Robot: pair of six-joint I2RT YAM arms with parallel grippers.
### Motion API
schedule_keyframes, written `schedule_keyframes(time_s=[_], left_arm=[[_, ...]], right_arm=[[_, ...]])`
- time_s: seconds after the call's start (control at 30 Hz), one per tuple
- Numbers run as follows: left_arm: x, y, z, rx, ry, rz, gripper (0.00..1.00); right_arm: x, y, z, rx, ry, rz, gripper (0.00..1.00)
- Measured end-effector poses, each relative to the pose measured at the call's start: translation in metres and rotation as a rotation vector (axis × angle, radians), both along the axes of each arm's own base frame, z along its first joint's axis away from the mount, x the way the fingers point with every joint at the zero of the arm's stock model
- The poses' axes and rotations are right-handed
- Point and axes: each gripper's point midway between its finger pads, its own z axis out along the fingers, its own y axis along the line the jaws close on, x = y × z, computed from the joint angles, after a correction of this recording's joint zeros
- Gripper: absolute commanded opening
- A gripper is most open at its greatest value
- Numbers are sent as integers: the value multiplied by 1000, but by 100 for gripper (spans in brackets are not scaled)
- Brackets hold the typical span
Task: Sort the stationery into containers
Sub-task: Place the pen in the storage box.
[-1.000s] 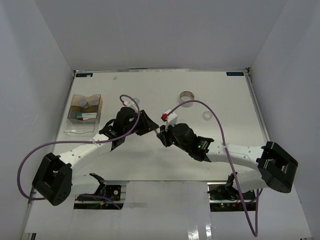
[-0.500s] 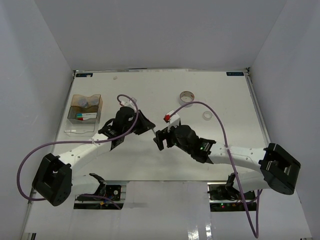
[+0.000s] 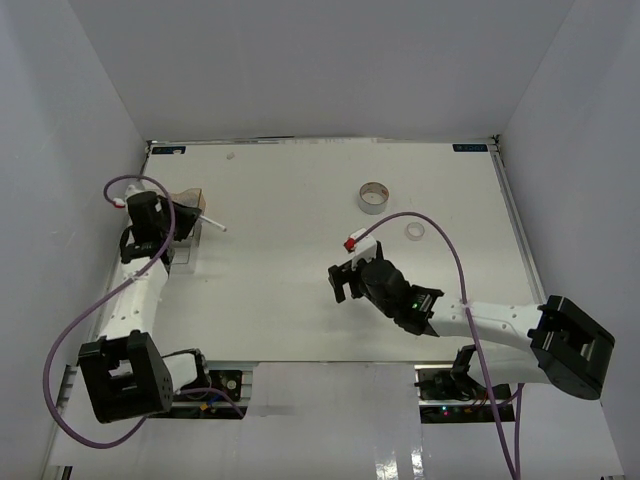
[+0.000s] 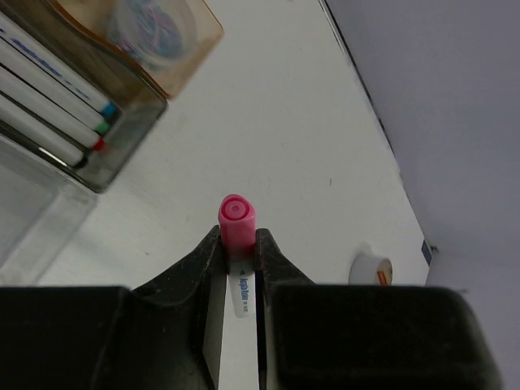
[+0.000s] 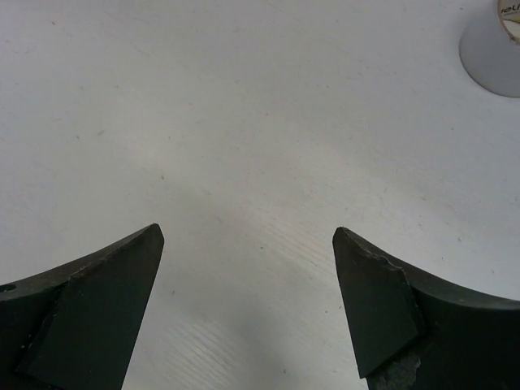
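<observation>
A thin white marker with a pink cap is pinched between the jaws of my left gripper, which is shut on it. In the top view that gripper hovers at the amber-brown box, and the marker sticks out to the right. The box holds several markers in one compartment and a clear jar in the other. My right gripper stands open over bare table at mid-table, with nothing between its jaws.
A large tape roll and a small tape roll lie on the table at the back right. One white roll shows at the top right of the right wrist view. White walls close in three sides of the table.
The two grippers met at mid-table around the marker. My right gripper opened and drew back. My left arm swung left to the box with the marker.
</observation>
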Motion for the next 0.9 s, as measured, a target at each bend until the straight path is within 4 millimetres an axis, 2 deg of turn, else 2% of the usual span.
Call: schedule_keyframes(time_s=[0.17, 0.37, 0.53, 0.63, 0.67, 0.77, 0.9], left_arm=[[5, 64, -3, -26, 17, 146, 11], [15, 111, -21, -64, 58, 239, 14], [26, 133, -35, -88, 84, 272, 18], [30, 143, -48, -111, 110, 291, 25], [30, 144, -51, -116, 117, 294, 32], [32, 147, -60, -139, 137, 298, 43], [35, 146, -64, -154, 145, 292, 50]], right_arm=[[4, -16, -17, -40, 3, -22, 91], [10, -29, -15, -22, -13, -42, 91], [14, -32, -12, -7, -17, -46, 91], [14, -31, -11, 0, -20, -43, 91], [14, -30, -11, 2, -20, -41, 91], [15, -30, -11, 2, -20, -41, 91], [15, -31, -11, 3, -19, -43, 91]])
